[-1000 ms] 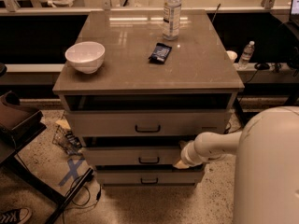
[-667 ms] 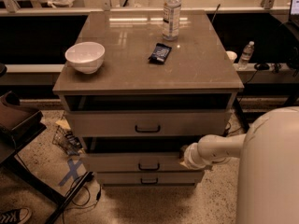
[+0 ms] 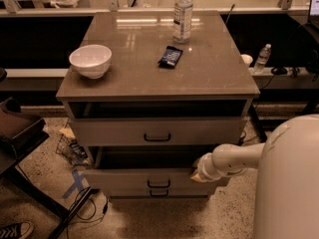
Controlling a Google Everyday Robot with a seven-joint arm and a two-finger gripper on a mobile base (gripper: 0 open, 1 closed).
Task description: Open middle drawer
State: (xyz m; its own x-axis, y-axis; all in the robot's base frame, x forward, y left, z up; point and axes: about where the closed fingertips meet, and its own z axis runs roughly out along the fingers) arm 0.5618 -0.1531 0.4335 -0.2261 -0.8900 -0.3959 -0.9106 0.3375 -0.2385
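Note:
The middle drawer [image 3: 124,179] is pulled out from the cabinet. Its flat front carries a small dark bar handle [image 3: 158,184], and a dark opening shows behind it. My gripper [image 3: 195,175] is at the right end of that drawer front, at the tip of my pale arm [image 3: 234,159], which reaches in from the right. The gripper's end is visible against the drawer's edge. The taller top drawer [image 3: 157,131] above stands slightly out. Only a strip of the lowest drawer front shows, with its handle [image 3: 158,193], just under the middle one.
On the cabinet top [image 3: 124,59] stand a white bowl [image 3: 90,60], a water bottle [image 3: 183,14] and a dark packet [image 3: 170,56]. A dark chair frame [image 3: 20,133] and cables [image 3: 92,208] are on the floor at left. My white body [image 3: 291,183] fills the right.
The middle drawer has slid further out toward the camera. Its front now sits lower and nearly covers the lowest drawer. My arm has drawn back with it.

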